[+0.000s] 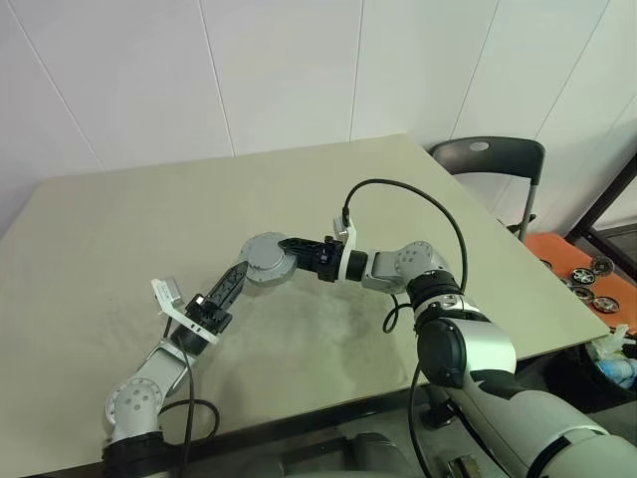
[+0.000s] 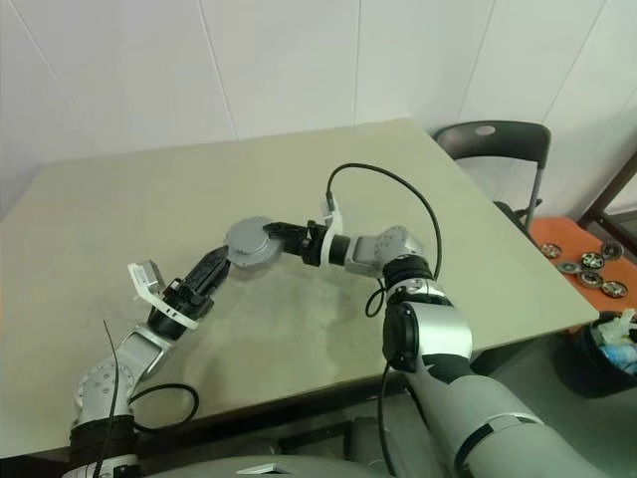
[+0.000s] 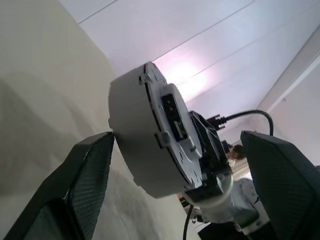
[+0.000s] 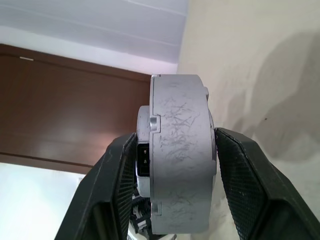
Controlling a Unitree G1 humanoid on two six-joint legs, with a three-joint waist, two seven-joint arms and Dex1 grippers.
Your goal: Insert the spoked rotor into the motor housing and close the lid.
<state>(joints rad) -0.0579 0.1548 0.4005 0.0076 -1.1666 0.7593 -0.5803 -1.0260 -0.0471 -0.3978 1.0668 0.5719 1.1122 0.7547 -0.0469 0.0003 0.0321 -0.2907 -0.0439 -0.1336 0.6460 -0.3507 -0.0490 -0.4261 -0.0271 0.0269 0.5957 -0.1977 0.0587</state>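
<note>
Where scratched, no legible marking; motor housing point(image 4: 182, 150) between right gripper point(image 4: 175, 190) fingers

Even, bright indoor light. Soft shadows on table point(image 1: 149, 219). Pinkish glare on wall point(image 3: 185, 75) in left wrist view; near fingers point(image 3: 90, 175) slightly blurred.

Motor housing point(image 1: 267, 261) above table point(image 1: 119, 239) — between both hands — left hand point(image 1: 231, 283), right hand point(image 1: 299, 247).

Beige table point(image 1: 149, 229), matte top, set against a white panelled wall point(image 1: 279, 70) with thin vertical seams. Dark chair point(image 1: 490, 159) at the far right corner. Orange tray point(image 2: 582, 249) with small wheel parts on the right, just beside a dark frame point(image 1: 607, 204). Brown door point(image 4: 60, 105) in right wrist view.
</note>
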